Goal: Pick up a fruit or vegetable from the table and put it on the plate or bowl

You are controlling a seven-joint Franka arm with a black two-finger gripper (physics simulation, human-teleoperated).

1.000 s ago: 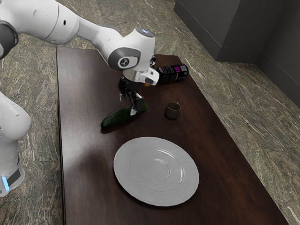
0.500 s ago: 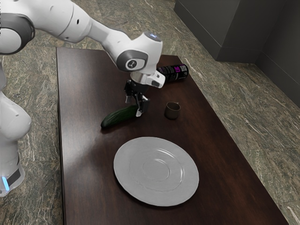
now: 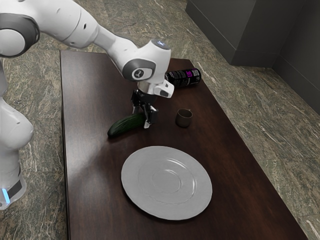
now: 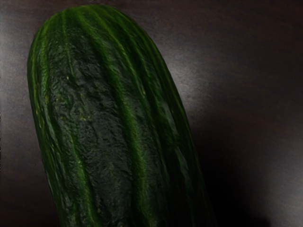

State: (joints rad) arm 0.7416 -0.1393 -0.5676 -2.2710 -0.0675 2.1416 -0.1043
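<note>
- On the dark wooden table (image 3: 90,100), a dark green cucumber (image 3: 125,125) lies flat, slanted, with one end toward the exterior view's left and the other toward the far right.
- Over that far-right end of the cucumber stands the black gripper (image 3: 146,120), pointing straight down from the white arm (image 3: 100,35), which reaches in from the exterior view's upper left.
- Whether the gripper is spread around the cucumber or pinching it cannot be told; it is down at the cucumber's end, and the cucumber rests on the table.
- From the wrist view the cucumber (image 4: 113,132) sits right under the hand, ridged and bumpy, with its rounded end away from the camera and the dark table (image 4: 246,94) beside it.
- Nearer than the cucumber lies a round grey plate (image 3: 166,182), apart from it and with nothing on it.
- Just to the right of the gripper stands a small grey cup (image 3: 183,118), upright.
- Farther back lies a dark bottle (image 3: 183,78) on its side, with a purple label.
</note>
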